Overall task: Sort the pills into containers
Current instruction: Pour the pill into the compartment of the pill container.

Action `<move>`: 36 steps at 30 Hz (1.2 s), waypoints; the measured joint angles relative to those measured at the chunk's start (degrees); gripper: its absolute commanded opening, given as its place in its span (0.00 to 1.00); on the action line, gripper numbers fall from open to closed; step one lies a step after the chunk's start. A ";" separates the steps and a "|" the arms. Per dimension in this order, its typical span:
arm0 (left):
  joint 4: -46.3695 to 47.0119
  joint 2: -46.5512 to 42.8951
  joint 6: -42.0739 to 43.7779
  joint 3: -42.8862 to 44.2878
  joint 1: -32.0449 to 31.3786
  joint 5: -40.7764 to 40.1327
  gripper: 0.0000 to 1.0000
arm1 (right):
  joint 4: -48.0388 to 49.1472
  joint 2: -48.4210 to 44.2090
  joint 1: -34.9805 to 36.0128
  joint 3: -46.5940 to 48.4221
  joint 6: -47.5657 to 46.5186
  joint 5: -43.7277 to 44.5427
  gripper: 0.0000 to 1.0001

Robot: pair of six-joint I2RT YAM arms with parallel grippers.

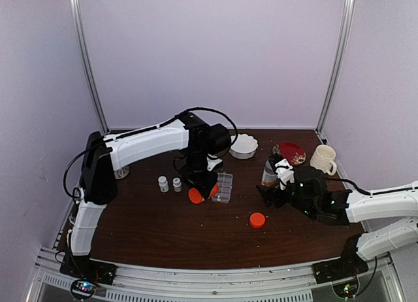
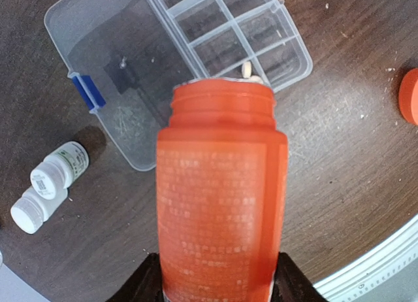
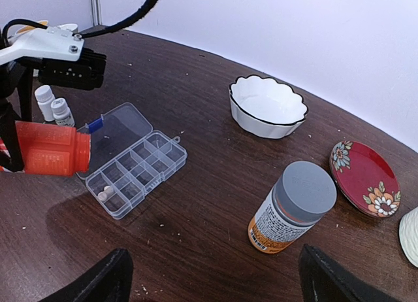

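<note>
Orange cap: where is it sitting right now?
In the top view the orange cap lies on the table, slightly right of centre, nearer the front edge than the pill organizer and the orange bottle.

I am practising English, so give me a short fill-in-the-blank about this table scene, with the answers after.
The left gripper holds the orange bottle, whose cap is ____. The organizer box lies with its lid ____. In its corner compartment lie ____ pills. The upright bottle beside the red plate has a ____ cap.
Answers: off; open; two; grey.
</note>
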 measured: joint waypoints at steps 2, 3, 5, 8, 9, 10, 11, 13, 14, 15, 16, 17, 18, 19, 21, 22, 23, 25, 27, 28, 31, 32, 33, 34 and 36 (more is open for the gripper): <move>-0.33 0.81 -0.02 1.55 0.37 0.17 0.00 | 0.00 0.00 0.00 0.00 0.00 0.00 0.91; -0.20 1.01 0.00 2.03 0.48 0.17 0.00 | 0.00 0.00 0.00 0.00 0.00 0.02 0.91; 0.39 0.98 0.00 1.97 0.72 0.22 0.00 | 0.00 0.00 0.00 0.00 0.00 0.02 0.91; 1.25 1.16 0.02 1.42 1.16 0.83 0.00 | 0.00 0.00 0.00 0.00 0.00 0.07 0.91; 0.79 1.40 0.02 1.73 1.22 1.03 0.00 | 0.00 0.00 0.00 0.00 0.00 0.09 0.91; 0.20 1.75 0.02 2.43 1.22 1.16 0.00 | 0.00 0.00 0.00 0.00 0.00 0.09 0.91; 0.02 1.86 0.02 2.91 1.22 1.25 0.00 | 0.00 0.00 0.00 0.00 0.00 0.09 0.91; 0.44 1.64 0.20 2.91 1.22 1.36 0.00 | 0.00 0.00 0.00 0.00 0.00 0.11 0.91; 1.14 1.49 0.33 2.47 1.22 1.53 0.00 | 0.00 0.00 0.00 0.00 0.00 0.11 0.91; 1.46 1.44 0.37 2.16 1.29 1.75 0.00 | 0.00 0.00 0.00 0.00 0.00 0.11 0.91; 1.27 1.66 0.37 2.08 1.33 2.10 0.00 | 0.00 0.00 0.00 0.00 0.00 0.11 0.91; 0.66 2.05 0.37 2.40 1.33 2.21 0.00 | 0.00 0.00 0.00 0.00 0.00 0.11 0.91; 0.31 2.34 0.37 2.71 1.33 2.21 0.00 | -0.02 0.02 0.00 0.00 0.00 0.11 0.91; 0.15 2.56 0.42 2.89 1.20 2.19 0.00 | -0.02 0.02 0.00 0.00 0.00 0.11 0.91; 0.61 2.54 0.52 2.47 1.11 2.27 0.00 | -0.02 0.02 0.00 0.00 0.00 0.11 0.91; 1.07 2.47 0.61 2.05 1.18 2.43 0.00 | -0.02 0.02 0.00 0.00 0.00 0.11 0.91; 1.09 2.62 0.61 1.99 1.27 2.62 0.00 | -0.02 0.02 0.00 0.00 0.00 0.11 0.91; 0.81 2.99 0.61 2.19 1.27 2.73 0.00 | -0.02 0.02 0.00 0.00 0.00 0.11 0.91; 1.14 3.04 0.63 2.01 1.27 2.73 0.00 | -0.02 0.04 0.00 0.00 0.00 0.11 0.91; 1.51 3.04 0.66 1.88 1.29 2.78 0.00 | -0.02 0.02 0.00 0.00 0.00 0.11 0.91; 0.70 3.50 0.63 2.34 1.33 3.19 0.00 | -0.02 0.04 0.00 0.00 -0.02 0.11 0.91; 0.48 3.63 0.66 2.73 1.29 3.17 0.00 | -0.02 0.04 0.00 0.00 -0.04 0.11 0.91; 0.61 3.67 0.66 2.93 1.11 3.13 0.00 | -0.02 0.04 0.00 0.00 -0.04 0.11 0.91; 1.01 3.54 0.70 2.78 1.09 3.13 0.00 | -0.02 0.04 0.00 0.00 -0.02 0.11 0.91; 1.36 3.41 0.76 2.56 1.16 3.21 0.00 | -0.02 0.04 0.00 0.00 -0.07 0.11 0.91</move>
